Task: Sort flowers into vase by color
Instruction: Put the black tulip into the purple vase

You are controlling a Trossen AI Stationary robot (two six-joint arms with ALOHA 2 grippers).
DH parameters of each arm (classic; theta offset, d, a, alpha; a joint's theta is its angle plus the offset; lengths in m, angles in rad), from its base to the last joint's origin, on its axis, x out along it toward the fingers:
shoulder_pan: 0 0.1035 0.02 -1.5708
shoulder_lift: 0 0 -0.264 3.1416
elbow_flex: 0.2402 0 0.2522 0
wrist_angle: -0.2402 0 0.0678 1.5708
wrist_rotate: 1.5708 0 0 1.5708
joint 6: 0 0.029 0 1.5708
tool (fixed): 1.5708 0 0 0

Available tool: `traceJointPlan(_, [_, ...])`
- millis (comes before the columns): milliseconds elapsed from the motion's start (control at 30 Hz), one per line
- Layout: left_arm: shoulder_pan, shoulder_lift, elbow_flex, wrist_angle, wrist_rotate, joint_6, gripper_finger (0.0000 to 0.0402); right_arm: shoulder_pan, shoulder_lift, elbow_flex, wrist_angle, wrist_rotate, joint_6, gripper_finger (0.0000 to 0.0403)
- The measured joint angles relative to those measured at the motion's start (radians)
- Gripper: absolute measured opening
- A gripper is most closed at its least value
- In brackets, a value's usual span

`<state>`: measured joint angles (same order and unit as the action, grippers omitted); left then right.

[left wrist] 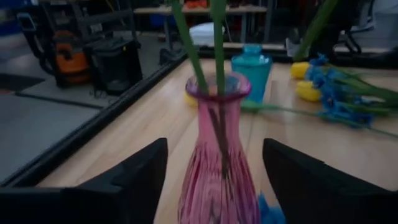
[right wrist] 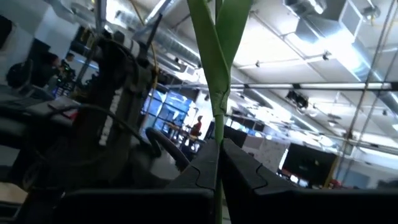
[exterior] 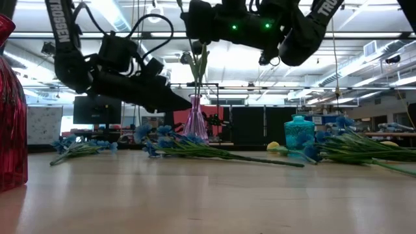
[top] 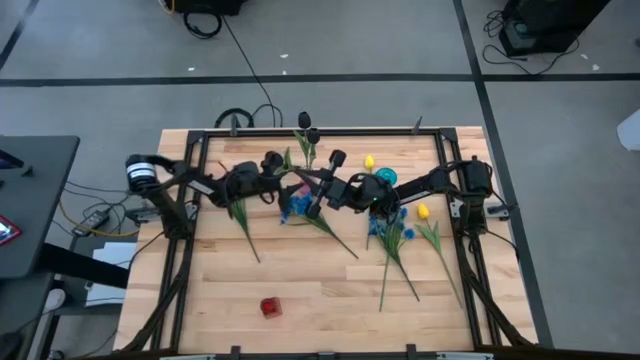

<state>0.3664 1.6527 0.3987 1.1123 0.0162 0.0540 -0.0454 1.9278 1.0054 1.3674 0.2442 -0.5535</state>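
Observation:
A pink ribbed vase [left wrist: 219, 155] stands on the table near its far edge [top: 298, 188] [exterior: 196, 120] with two green stems [left wrist: 208, 56] in it. Two dark tulips [top: 308, 127] top those stems. My left gripper [left wrist: 214, 180] is open, with one finger on each side of the vase's body; I cannot tell whether they touch it. My right gripper [right wrist: 219, 165] is high above the vase [exterior: 198, 26] and shut on a green stem. Blue flowers [top: 298, 208] and yellow tulips [top: 423, 211] lie flat on the table. My right gripper pinches a thin green stem [right wrist: 218, 134] between its two fingers, which lie across it. The stem stands upright. It runs down from the gripper into the pink vase's mouth [exterior: 197, 97]. Its blossom is out of the right wrist view.
A teal vase [left wrist: 252, 65] [top: 385, 177] stands beyond the pink one, with a yellow tulip [top: 369, 161] beside it. A red vase [top: 270, 307] [exterior: 10, 110] stands near the near edge. Blue bunches [exterior: 162, 140] and long stems [top: 395, 250] lie across the table's middle and right.

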Motion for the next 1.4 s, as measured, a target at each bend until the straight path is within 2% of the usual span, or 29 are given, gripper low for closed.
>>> traceJointPlan(100, [0.001,0.042,0.003,0.065,-0.005,0.001,0.0289,-0.015,0.0,0.007,0.0,-0.042,0.0,0.0024])
traceJointPlan(267, [0.011,0.129,0.039,0.111,0.03,0.007,0.0285,-0.052,0.0,0.021,-0.014,-0.104,0.026,0.0024])
traceJointPlan(500, [0.015,0.236,0.098,0.164,0.056,0.021,0.0237,-0.095,0.0,0.026,-0.048,-0.168,0.086,0.0024])
traceJointPlan(700, [0.015,0.239,0.099,0.179,0.056,0.017,0.019,-0.124,0.0,0.026,-0.051,-0.196,0.105,0.0024])
traceJointPlan(867, [0.015,0.239,0.099,0.181,0.061,-0.003,0.0177,-0.155,0.001,0.026,-0.083,-0.252,0.167,0.0024])
traceJointPlan(1133, [0.015,0.238,0.098,0.181,0.064,-0.006,0.0177,-0.16,0.006,0.026,-0.078,-0.257,0.182,0.0021])
traceJointPlan(1233, [0.015,0.238,0.097,0.182,0.064,-0.006,0.0177,-0.158,0.061,0.028,0.022,-0.236,0.2,0.0021])
traceJointPlan(1333, [0.015,0.238,0.096,0.183,0.064,-0.007,0.0177,-0.148,0.135,0.029,0.13,-0.146,0.184,0.0021])
traceJointPlan(1400, [0.015,0.238,0.094,0.186,0.064,-0.011,0.0177,-0.14,0.168,0.029,0.194,-0.13,0.174,0.0021])
